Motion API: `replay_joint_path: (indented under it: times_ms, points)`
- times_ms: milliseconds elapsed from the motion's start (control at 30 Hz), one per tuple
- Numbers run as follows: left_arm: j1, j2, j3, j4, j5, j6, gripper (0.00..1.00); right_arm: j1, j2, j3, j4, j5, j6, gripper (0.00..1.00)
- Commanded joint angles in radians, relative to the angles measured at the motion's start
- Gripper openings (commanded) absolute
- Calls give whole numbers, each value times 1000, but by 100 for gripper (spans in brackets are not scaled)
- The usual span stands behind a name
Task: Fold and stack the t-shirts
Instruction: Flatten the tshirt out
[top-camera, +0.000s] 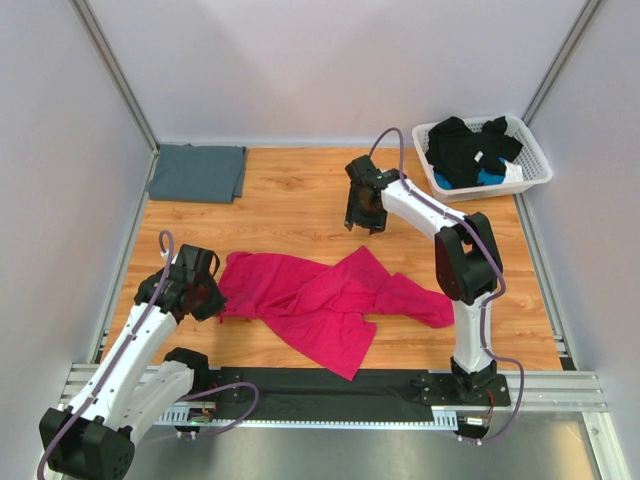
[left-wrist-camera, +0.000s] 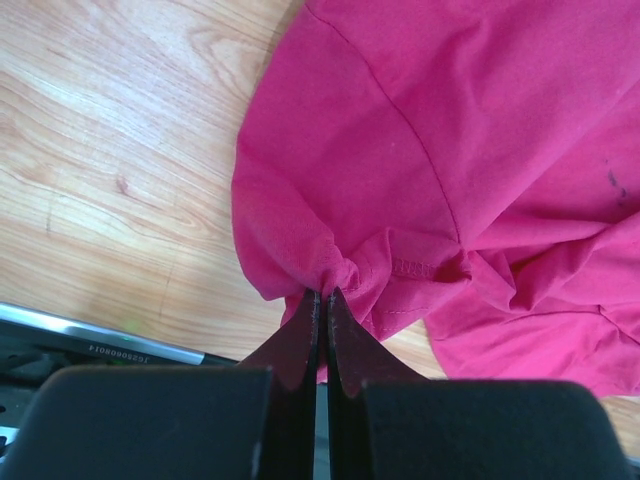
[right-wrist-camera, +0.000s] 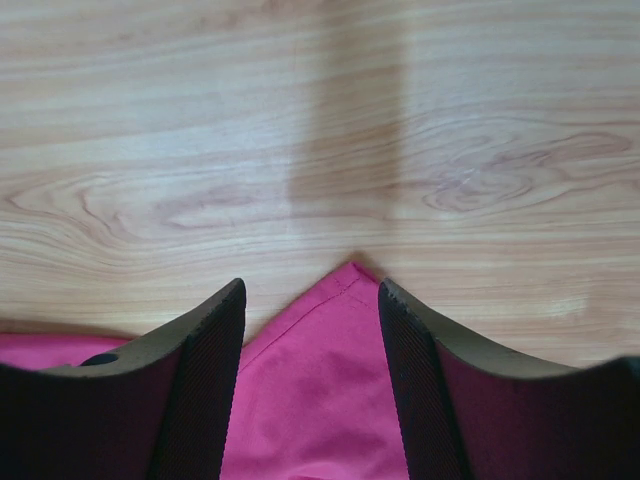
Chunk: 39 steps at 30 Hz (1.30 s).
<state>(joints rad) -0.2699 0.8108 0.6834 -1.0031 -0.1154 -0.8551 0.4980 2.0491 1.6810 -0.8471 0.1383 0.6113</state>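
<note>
Matt, creased cloth of the magenta t-shirt (top-camera: 320, 300) and smoother blue-grey t-shirt (top-camera: 197, 172) on a smooth, satin wood-grain table (top-camera: 290, 200); white plastic lattice basket (top-camera: 490, 190); finely ribbed dark pads (right-wrist-camera: 212, 380) of the right gripper (right-wrist-camera: 310, 300).

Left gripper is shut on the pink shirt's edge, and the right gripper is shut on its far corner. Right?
Half right. The left gripper is shut on the pink shirt at its edge, but the right gripper is open, with the far corner showing between its spread jaws. The right wrist view shows it.
</note>
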Motion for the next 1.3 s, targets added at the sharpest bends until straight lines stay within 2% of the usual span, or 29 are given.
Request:
replay_joint_path:
  times_ms: [0,133,400,700,800,833,867,1033,1267]
  points:
    - [-2,-10,39,-5,-21,2,0,28,46,17,-35,35,-21,57]
    - [-2,-10,42,-11,-29,8,0,34,59,0,-55,64,-27,57]
    - [0,13,47,0,-27,16,0,43,74,-27,-40,53,-21,50]
    - [0,16,50,-3,-30,13,0,48,108,-30,-43,66,-30,37]
    - [0,18,56,-6,-33,14,0,48,106,-24,-55,75,-30,17]
    - [0,19,59,-8,-36,16,0,48,102,-20,-59,87,-31,2]
    - [0,19,68,-12,-40,21,0,48,95,-14,-69,96,-33,0]
    - [12,53,151,-6,-69,66,0,39,-16,22,-89,138,-48,0]
    - [20,223,462,60,-145,246,0,-25,-202,59,-89,213,-53,0]
